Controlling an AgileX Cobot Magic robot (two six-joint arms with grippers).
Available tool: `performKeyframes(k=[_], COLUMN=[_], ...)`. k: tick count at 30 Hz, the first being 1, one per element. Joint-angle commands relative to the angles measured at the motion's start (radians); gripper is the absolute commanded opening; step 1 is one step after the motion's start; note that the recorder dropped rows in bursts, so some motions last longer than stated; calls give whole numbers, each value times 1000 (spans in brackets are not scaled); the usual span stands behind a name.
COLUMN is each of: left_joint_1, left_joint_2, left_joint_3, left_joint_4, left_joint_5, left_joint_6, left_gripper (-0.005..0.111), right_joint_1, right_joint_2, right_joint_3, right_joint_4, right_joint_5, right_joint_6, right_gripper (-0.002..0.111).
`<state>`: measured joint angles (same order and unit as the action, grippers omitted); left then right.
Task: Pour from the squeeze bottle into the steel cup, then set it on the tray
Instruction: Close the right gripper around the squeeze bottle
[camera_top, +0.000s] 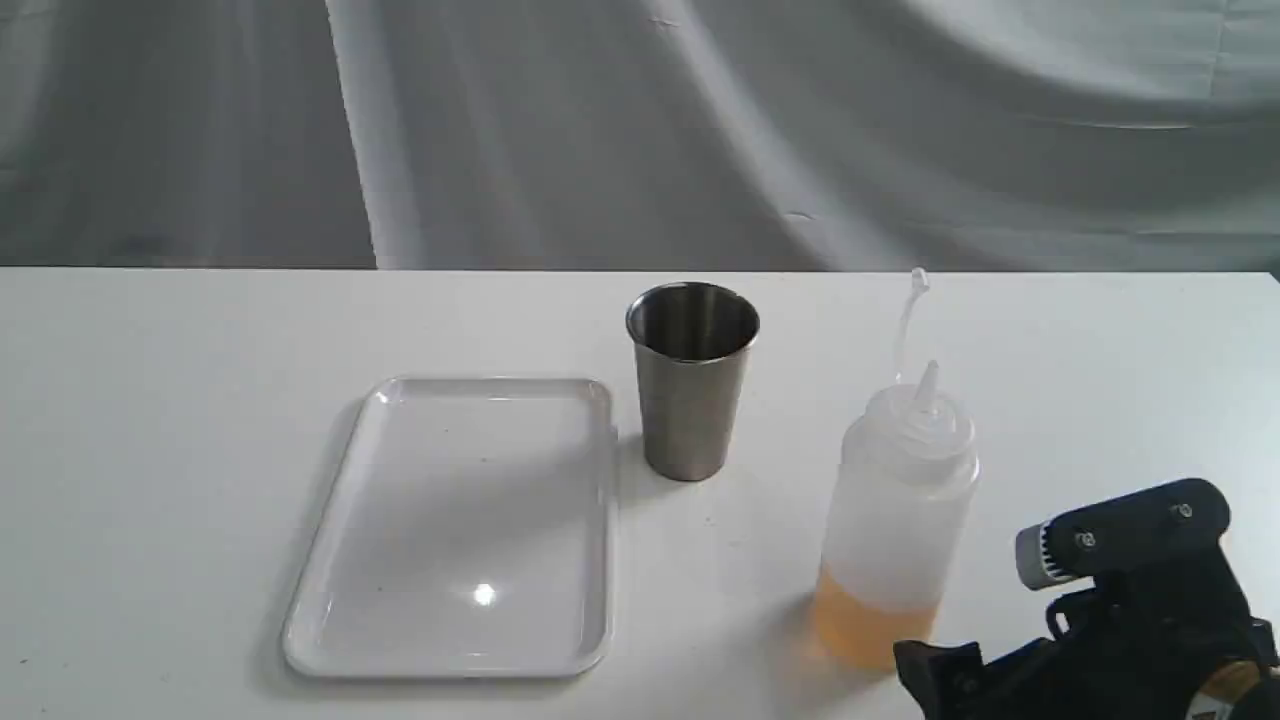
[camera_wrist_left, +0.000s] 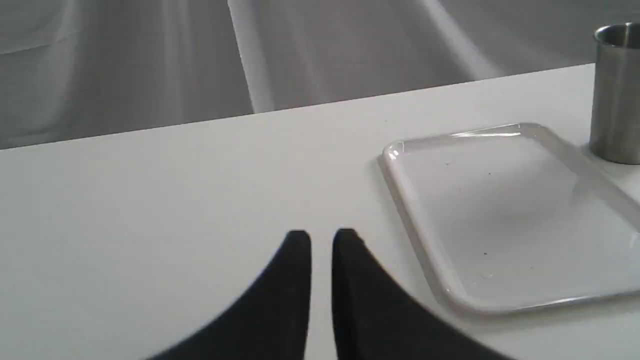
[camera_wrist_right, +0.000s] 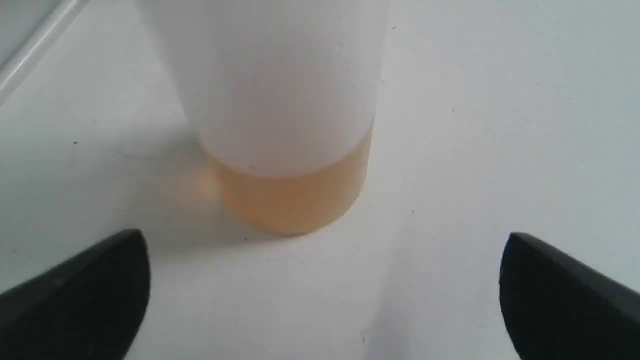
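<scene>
**Amber liquid low in the bottle, right gripper spread wide in front of it**

The squeeze bottle (camera_top: 900, 520) stands upright on the white table (camera_top: 150, 450), on the right side of the exterior view. Its amber liquid fills only the bottom part. The thin nozzle points up, and the tethered tip cap stands off to one side on its strap, so the nozzle is uncapped.

The right gripper (camera_wrist_right: 325, 245) sits low, near the table and just in front of the bottle's base. Its jaws are spread wide and grasp nothing — both black fingertips (camera_wrist_right: 100, 280) are clear of the bottle, one on either side.

The steel cup (camera_top: 692, 385) stands upright, apart from the bottle and farther back. The tray (camera_top: 440, 668) lies flat just beside the cup, with a narrow gap between them.

The left gripper (camera_wrist_left: 321, 235) hangs over bare table, apart from the tray's edge. Its jaws are drawn almost together — only a thin slit shows, with nothing in it. A grey cloth (camera_top: 640, 120) hangs behind the table.
</scene>
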<state>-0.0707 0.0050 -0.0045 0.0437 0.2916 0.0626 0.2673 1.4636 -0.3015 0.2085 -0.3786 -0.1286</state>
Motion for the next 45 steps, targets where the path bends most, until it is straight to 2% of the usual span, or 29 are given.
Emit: performKeyframes(k=[1, 21, 37, 42, 44, 45], left_joint_1=[-3, -3, -3, -3, -3, -3], left_joint_2=[-5, -5, -5, -5, -5, -5], left_joint_3=[4, 4, 4, 4, 4, 4], left_joint_4=[1, 1, 1, 1, 1, 1], left_joint_5=[-7, -7, -7, -7, -7, -7], left_joint_6=[-2, -2, -2, -2, -2, -2], left_gripper=[8, 8, 8, 8, 8, 8], right_joint_1=[3, 3, 3, 3, 3, 3], right_joint_2=[35, 270, 292, 292, 292, 292], right_joint_3=[-40, -236, -236, -236, -236, -236], right_joint_4=[5, 5, 30, 30, 30, 30], right_joint_5=[-22, -73, -134, -134, -134, -134], right_joint_6=[4, 2, 2, 2, 2, 2], right_gripper=[93, 93, 92, 84, 78, 72])
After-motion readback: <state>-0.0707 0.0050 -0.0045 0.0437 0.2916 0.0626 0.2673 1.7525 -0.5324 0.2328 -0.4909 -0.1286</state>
